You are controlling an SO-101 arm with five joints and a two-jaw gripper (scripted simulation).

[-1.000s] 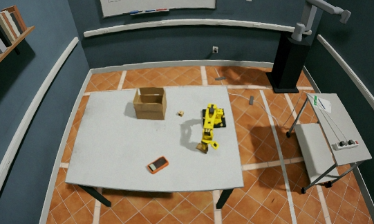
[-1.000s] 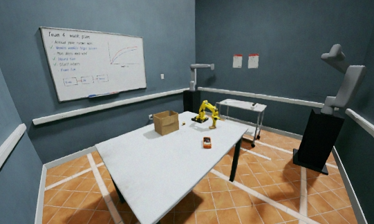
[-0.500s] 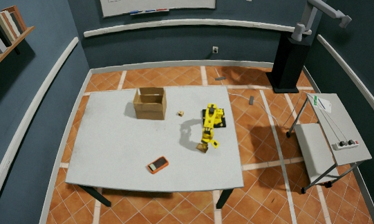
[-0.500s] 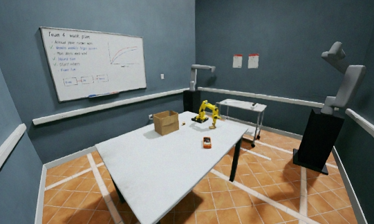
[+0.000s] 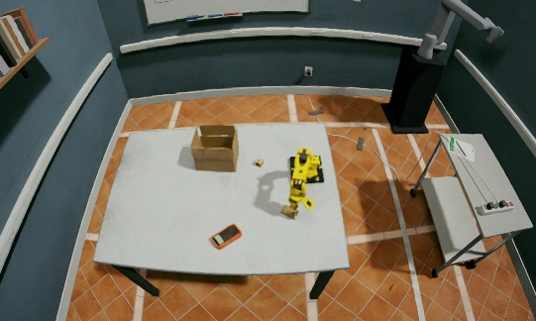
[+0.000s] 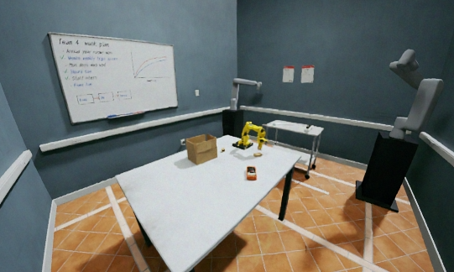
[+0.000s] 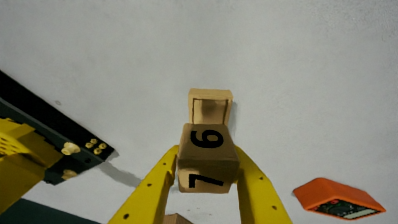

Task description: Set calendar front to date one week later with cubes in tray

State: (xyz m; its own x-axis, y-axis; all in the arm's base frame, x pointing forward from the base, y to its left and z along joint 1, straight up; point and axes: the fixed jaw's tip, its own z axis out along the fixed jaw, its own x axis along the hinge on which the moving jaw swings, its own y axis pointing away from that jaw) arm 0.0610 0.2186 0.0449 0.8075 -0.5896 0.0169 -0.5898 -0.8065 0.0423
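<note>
My gripper (image 5: 294, 203) (image 6: 260, 147) (image 7: 207, 159) is shut on a wooden cube. The held cube (image 7: 208, 167) shows a black 6 or 9 and a 7, both lying sideways in the wrist view. The small wooden tray (image 5: 289, 212) (image 6: 258, 154) (image 7: 210, 93) is on the table just beyond the cube, with a bare part of its inside showing. The cube hides the rest of the tray, and I cannot tell if they touch. The other cube (image 5: 259, 162) (image 6: 222, 149) lies on the table, apart from the tray. The month's name is not visible.
An open cardboard box (image 5: 216, 158) (image 6: 201, 152) stands beyond the loose cube. An orange meter (image 5: 226, 236) (image 6: 252, 173) (image 7: 340, 197) lies on the table, away from the tray. A brown corner at the wrist view's bottom edge is unclear. The arm's black base shows at left there.
</note>
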